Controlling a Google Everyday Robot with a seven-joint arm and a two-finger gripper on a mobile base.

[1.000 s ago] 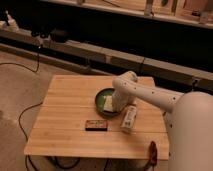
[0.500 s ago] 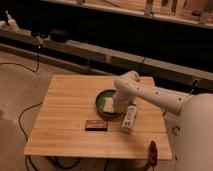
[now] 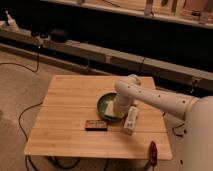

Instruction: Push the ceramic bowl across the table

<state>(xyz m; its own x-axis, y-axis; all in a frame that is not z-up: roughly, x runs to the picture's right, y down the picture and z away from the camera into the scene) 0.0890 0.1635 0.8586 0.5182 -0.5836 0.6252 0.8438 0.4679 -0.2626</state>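
No writing or brand mark is showing legibly anywhere in this view. One ceramic bowl (image 3: 106, 106) is sitting near the middle of the table (image 3: 70, 100), a little toward its right half; it is round, shallow and glossy green, with a darker rim, and a pale patch is showing inside it. The table is presenting a light wooden top of bamboo-like planks, rectangular, with seams running across it. The white arm (image 3: 150, 97), smooth and rounded in its plastic-looking shell, is reaching in from the right and bending down over the bowl's right side. The gripper (image 3: 119, 111) is hanging at the bowl's right edge, its tip hidden against the bowl; whether it is clenched or released cannot be told. A small dark rectangular box (image 3: 96, 125) is lying just in front of the bowl, apart from it. A white elongated remote-like object (image 3: 131, 120) is lying just right of the bowl, beside the arm's lower end.
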